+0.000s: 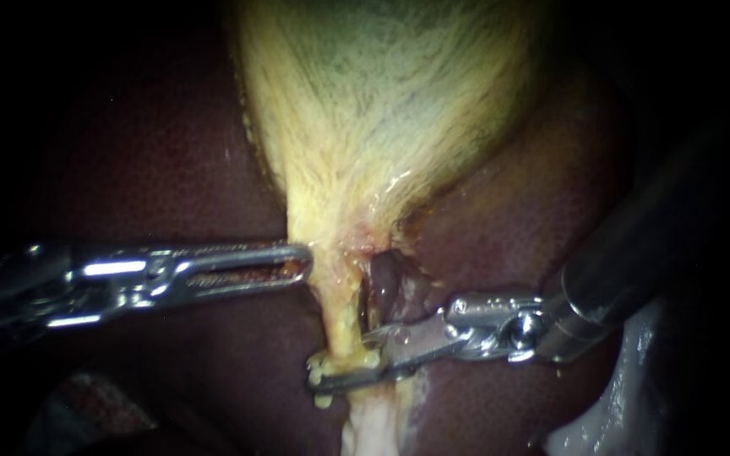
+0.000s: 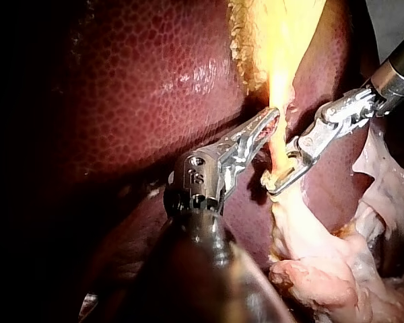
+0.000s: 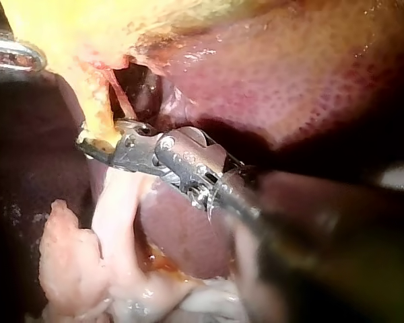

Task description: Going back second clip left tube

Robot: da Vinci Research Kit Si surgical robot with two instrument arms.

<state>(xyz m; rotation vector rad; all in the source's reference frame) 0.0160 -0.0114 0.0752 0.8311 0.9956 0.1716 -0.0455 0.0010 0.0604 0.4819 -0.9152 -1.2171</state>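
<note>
The yellow gallbladder (image 1: 382,101) narrows downward into the left tube (image 1: 340,308), a pale yellow strand on the liver (image 1: 154,152). My right instrument (image 1: 344,363) reaches across from the right. Its jaws are open, and the left tube passes between them low down, one jaw in front and one behind. I cannot make out a clip there. In the right wrist view the same jaws (image 3: 97,145) straddle the tube (image 3: 94,111). My left instrument (image 1: 302,262) lies level, jaws shut, its tip against the tube's left edge higher up. The left wrist view shows that tip (image 2: 273,120) beside the yellow strand.
A dark opening (image 1: 386,283) lies just right of the left tube, under the gallbladder's neck, with a reddish strand beside it. Pale fatty tissue (image 2: 323,269) bunches below the jaws. A wet whitish fold (image 1: 601,422) sits at the lower right.
</note>
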